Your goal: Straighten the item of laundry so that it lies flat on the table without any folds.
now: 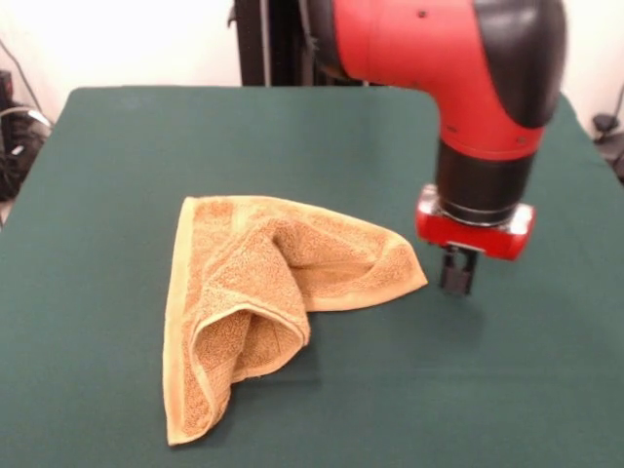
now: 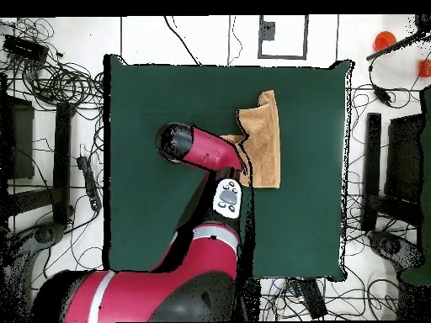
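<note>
My claw (image 1: 458, 273) hangs low over the green desk (image 1: 117, 146), just off the pointed corner of the golden-orange terry towel (image 1: 263, 292), and apart from it. The two dark fingertips (image 1: 458, 276) sit close together with nothing between them; I read the claw as closed or very nearly so, empty, and I cannot tell whether the tips touch the felt.

The towel lies beside the claw, stretching away from it across the middle of the desk. It is far from flat: one flap is rolled over on itself into a loose tube, and a long folded edge runs down to the corner farthest from me. In the overhead view my red arm (image 2: 202, 151) covers part of the cloth, so only a tan strip of towel (image 2: 263, 143) shows past my elbow.

To do this step well, I judge I should open the claw, come down on the nearest corner, pinch just the top layer of terry and not the band underneath, then draw it outward, low and slow, so the rolled flap unrolls instead of dragging the whole towel along. Terry clings to felt, so lifting slightly should help.
</note>
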